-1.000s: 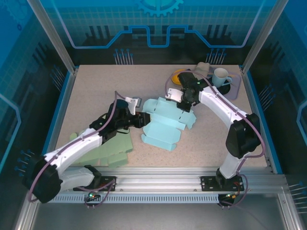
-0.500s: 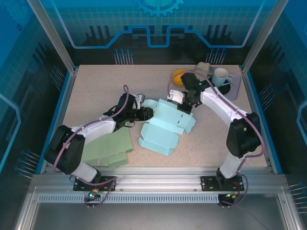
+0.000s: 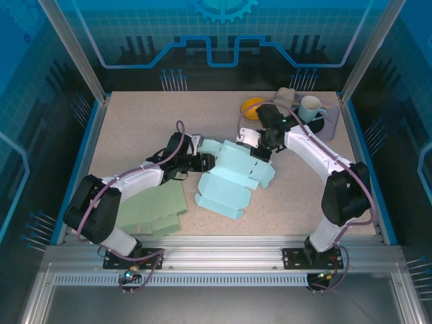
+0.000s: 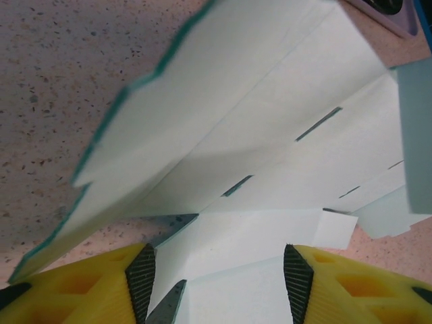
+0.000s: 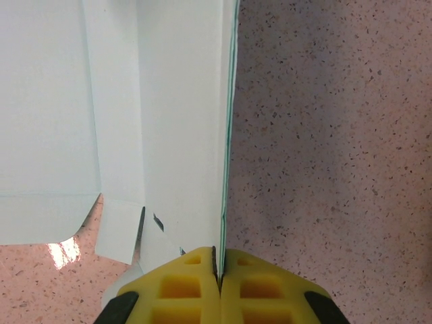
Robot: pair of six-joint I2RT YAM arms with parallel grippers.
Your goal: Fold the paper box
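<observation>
Left claw [image 4: 219,283] widened, green sheets [image 3: 152,209] near box [image 3: 233,172]

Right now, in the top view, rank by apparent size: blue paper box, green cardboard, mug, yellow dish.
1. blue paper box
2. green cardboard
3. mug and yellow dish look alike, dish partly hidden.
</observation>
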